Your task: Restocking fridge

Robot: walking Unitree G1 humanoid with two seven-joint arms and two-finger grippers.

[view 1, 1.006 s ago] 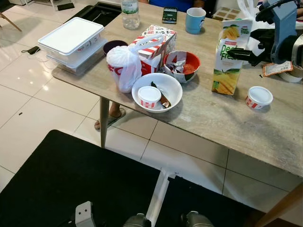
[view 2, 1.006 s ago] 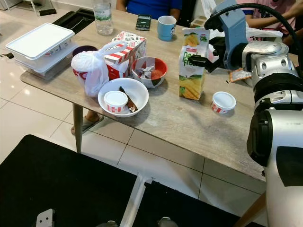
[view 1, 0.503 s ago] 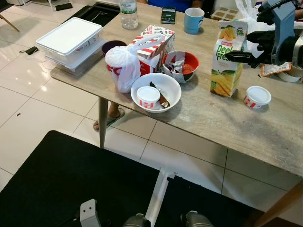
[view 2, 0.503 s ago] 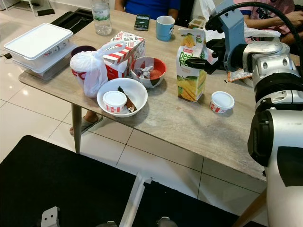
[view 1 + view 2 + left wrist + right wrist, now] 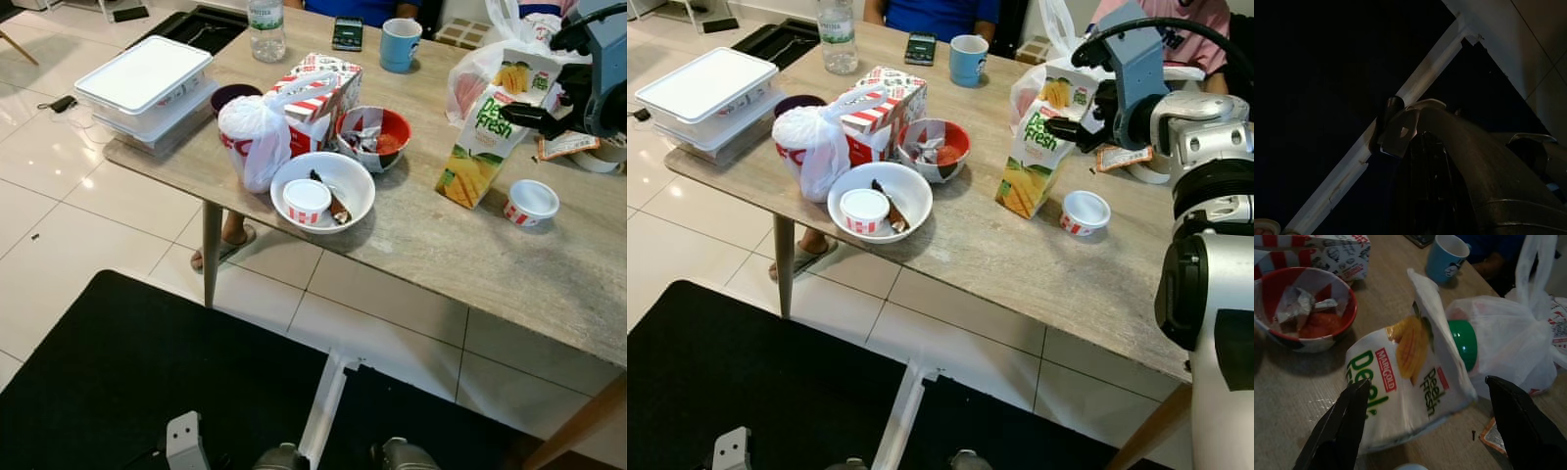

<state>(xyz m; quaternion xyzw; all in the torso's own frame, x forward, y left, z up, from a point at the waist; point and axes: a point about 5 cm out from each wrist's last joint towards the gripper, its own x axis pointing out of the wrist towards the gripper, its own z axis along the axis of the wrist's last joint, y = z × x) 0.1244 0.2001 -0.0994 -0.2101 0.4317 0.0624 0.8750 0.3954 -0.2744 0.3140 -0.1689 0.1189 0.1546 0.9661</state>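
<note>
A Peel Fresh juice carton (image 5: 485,137) with a green cap stands tilted on the wooden table (image 5: 441,255). Its top leans toward a white plastic bag (image 5: 480,69) behind it. My right gripper (image 5: 1065,122) hovers at the carton's upper part. In the right wrist view the carton (image 5: 1410,382) lies between the two black fingers (image 5: 1342,426), which are spread wide, so the gripper is open. The left wrist view is dark and looks down at black matting and my own body.
A small lidded tub (image 5: 532,201) sits right of the carton. Left of it are a red bowl (image 5: 377,132), a white bowl (image 5: 338,181), a tied bag (image 5: 253,137), a striped box (image 5: 318,93) and stacked white containers (image 5: 147,83). A mug (image 5: 400,44) and a seated person (image 5: 940,15) are beyond.
The carton stood upright before and now tilts to the right, its top against the plastic bag. My right gripper has drawn back to the right with it.
</note>
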